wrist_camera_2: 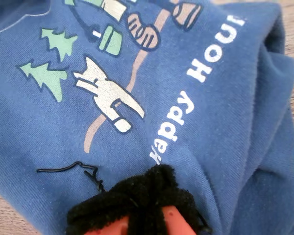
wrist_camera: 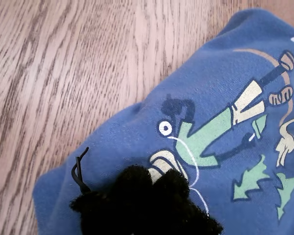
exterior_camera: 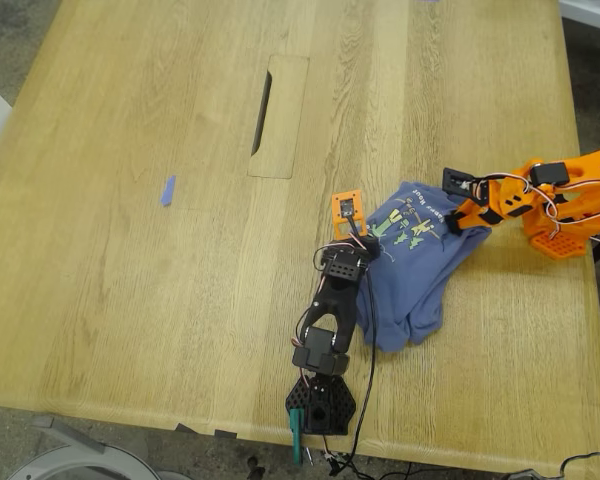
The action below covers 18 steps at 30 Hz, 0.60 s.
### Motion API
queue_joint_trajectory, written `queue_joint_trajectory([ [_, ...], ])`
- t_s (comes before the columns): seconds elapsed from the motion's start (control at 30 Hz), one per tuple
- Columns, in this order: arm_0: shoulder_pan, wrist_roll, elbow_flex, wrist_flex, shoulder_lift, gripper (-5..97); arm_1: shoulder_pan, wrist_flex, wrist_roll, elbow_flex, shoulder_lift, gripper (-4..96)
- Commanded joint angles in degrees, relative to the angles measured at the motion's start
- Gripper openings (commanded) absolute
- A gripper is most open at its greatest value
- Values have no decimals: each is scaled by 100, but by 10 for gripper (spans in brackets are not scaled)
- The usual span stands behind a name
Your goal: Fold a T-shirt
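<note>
Black fuzzy pads of my first gripper (wrist_camera: 147,196) and my second gripper (wrist_camera_2: 139,205) press on the T-shirt (exterior_camera: 415,265), presumably pinning it for a fold. We cannot tell whether either is clenched. It lies bunched between our arms, toward the exterior view's right of the table (exterior_camera: 130,300).

Blue printed T-shirt (exterior_camera: 415,255) bunched on table.

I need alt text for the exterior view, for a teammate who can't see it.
A crumpled blue T-shirt lies on a wooden table toward the exterior view's right, with a black arm and an orange arm each reaching its printed chest. A small blue tape scrap lies apart toward that view's left.
</note>
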<state>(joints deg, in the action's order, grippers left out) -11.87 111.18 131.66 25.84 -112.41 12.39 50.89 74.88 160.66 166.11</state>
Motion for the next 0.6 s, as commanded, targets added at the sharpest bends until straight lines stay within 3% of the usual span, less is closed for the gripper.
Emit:
queue_joint_trajectory([
  [0.0,448,26,-53,-114,-105,0,-132,316,-26,-18,343,1],
  [0.33,1477,0,44,79,-633,0,-580,1046,9,-123,1063,1],
  [0.57,1213,-44,-185,861,-1459,0,-1116,1318,70,-1134,729,1],
])
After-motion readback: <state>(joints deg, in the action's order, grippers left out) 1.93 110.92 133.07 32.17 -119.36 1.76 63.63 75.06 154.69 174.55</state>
